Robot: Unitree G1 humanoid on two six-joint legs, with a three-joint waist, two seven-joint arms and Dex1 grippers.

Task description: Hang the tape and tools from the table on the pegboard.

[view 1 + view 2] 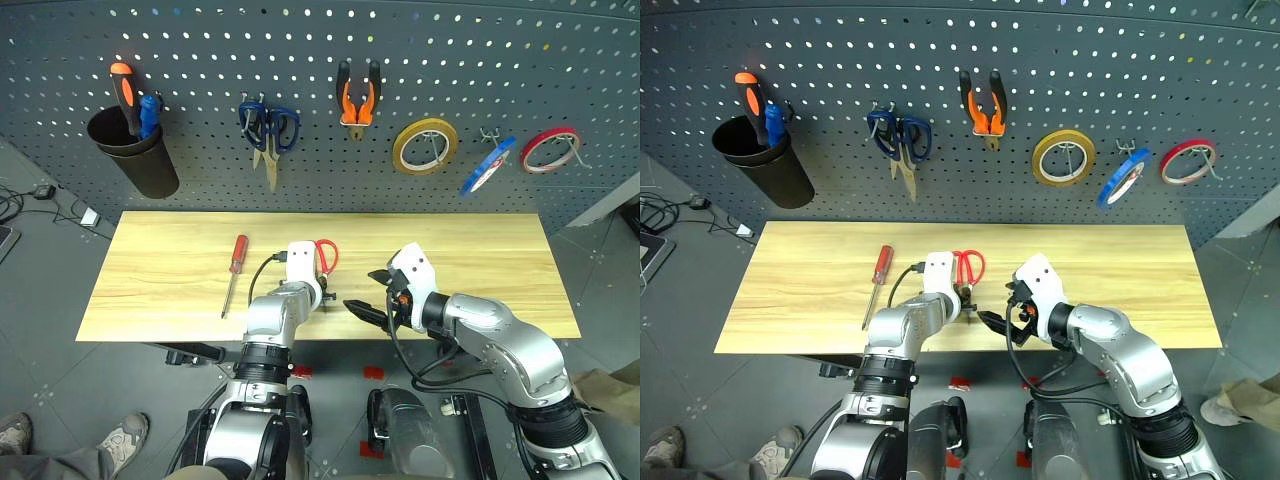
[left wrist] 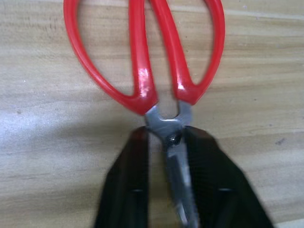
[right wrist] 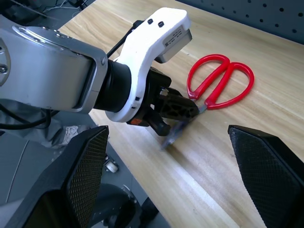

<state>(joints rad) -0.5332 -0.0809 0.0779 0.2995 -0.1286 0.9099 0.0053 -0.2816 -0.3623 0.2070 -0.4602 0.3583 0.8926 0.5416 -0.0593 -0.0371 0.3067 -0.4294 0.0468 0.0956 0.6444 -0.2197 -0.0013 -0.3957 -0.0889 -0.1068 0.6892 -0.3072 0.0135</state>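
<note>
While the left gripper (image 2: pixel 173 185) had its two black fingers (image 2: pixel 128 190) closed narrow on the steel blades of the red-handled scissors (image 2: pixel 142 57), just below the pivot, the item lay flat on the long light-wood table (image 1: pixel 480 260) nr its front edge, loops pointing toward the dark grey perforated pegboard (image 1: pixel 320 60). Right gripper (image 3: pixel 171 180) hovered just beside, jaws wide, holding nothing. Slim red-handled screwdriver (image 1: pixel 236 268) lay on the table to the left, apart from both grippers. Already hung on the board: orange-and-black pliers (image 1: pixel 357 98), thin blue tape ring (image 1: pixel 487 166); also blue-handled scissors (image 1: pixel 268 128), yellow roll (image 1: pixel 424 146), red roll (image 1: pixel 550 149), black cup (image 1: pixel 135 155) w/ orange-handled screwdriver (image 1: pixel 126 92). Risks, as judged: grip sits on smooth, thin metal, so scissors could swivel or slip out on lift; blades could spread if pinch is off-centre; the near table edge means a drop could go to the floor; the wide right gripper close by could knock the loops.
</note>
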